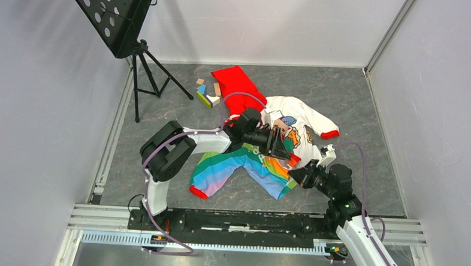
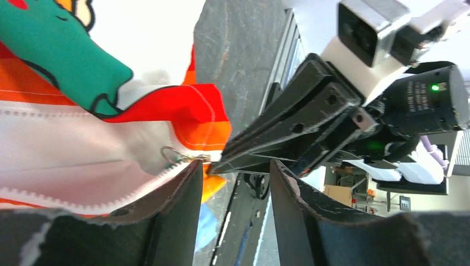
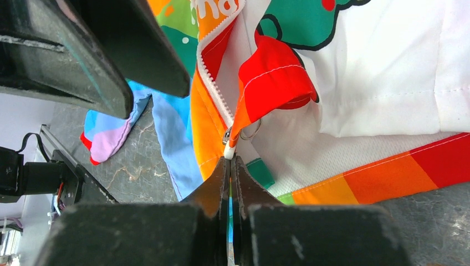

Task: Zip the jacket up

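**Pinching zipper's bottom end; pull not yet taken**

Right gripper (image 3: 230,159) is clenched on the zipper's bottom end, touching the near side of the slider (image 3: 228,137). Left gripper (image 2: 235,169) is just beyond the slider with jaws apart and nothing held. The ring pull (image 2: 169,154) sits beside one finger, not between them. Zipper teeth (image 3: 213,83) run from the slider away, far-left, toward the red hood (image 1: 238,85). The jacket (image 1: 296,120) lies flat, unzipped beyond the slider. My read: the left arm is the one placed to take the pull and draw it along that axis.

one jacket (image 1: 299,121), two tools (image 2: 235,166) (image 3: 230,159), one music stand (image 1: 115,14), several blocks (image 1: 206,91)
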Robot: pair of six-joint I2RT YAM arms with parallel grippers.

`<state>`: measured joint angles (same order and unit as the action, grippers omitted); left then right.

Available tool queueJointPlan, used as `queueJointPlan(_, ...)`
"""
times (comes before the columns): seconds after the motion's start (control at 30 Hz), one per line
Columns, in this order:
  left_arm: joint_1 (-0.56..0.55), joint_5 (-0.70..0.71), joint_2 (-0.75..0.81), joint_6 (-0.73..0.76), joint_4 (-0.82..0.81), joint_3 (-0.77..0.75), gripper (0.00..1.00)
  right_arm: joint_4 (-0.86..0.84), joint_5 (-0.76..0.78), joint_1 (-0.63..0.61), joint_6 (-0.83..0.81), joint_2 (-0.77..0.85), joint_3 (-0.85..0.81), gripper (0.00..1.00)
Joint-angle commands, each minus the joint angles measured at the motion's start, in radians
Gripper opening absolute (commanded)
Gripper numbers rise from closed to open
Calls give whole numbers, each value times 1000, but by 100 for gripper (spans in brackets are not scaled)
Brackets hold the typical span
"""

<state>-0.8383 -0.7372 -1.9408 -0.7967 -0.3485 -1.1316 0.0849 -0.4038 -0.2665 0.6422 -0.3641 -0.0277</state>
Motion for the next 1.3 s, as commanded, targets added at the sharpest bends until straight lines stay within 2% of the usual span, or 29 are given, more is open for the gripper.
queueJointPlan(0.0, 18, -89, -89, -7, -94, -35, 58, 56, 20, 0, -6, 5, 152, 0)
queueJointPlan(0.07, 20, -114, -128, -14, -85, -60, 60, 56, 20, 0, -3, 7, 154, 0)
queueJointPlan(0.33, 16, -157, -206, -69, -224, -47, 69, 32, 11, 1, 27, 20, 174, 0)
queueJointPlan(0.5, 3, -183, -250, -180, -412, -37, 71, 25, 3, 0, 29, 10, 172, 0)
queueJointPlan(0.7, -20, -222, -294, -288, -544, -56, 71, 32, 5, 0, 32, 17, 170, 0)
queueJointPlan(0.97, -22, -290, -349, -512, -853, -32, 71, 33, 6, 0, 42, 22, 173, 0)
queueJointPlan(1.07, -12, -283, -338, -502, -847, -11, 68, 34, 4, 0, 42, 22, 173, 0)
queueJointPlan(1.27, 22, -264, -295, -406, -722, 21, 61, 35, 5, 0, 42, 21, 176, 0)
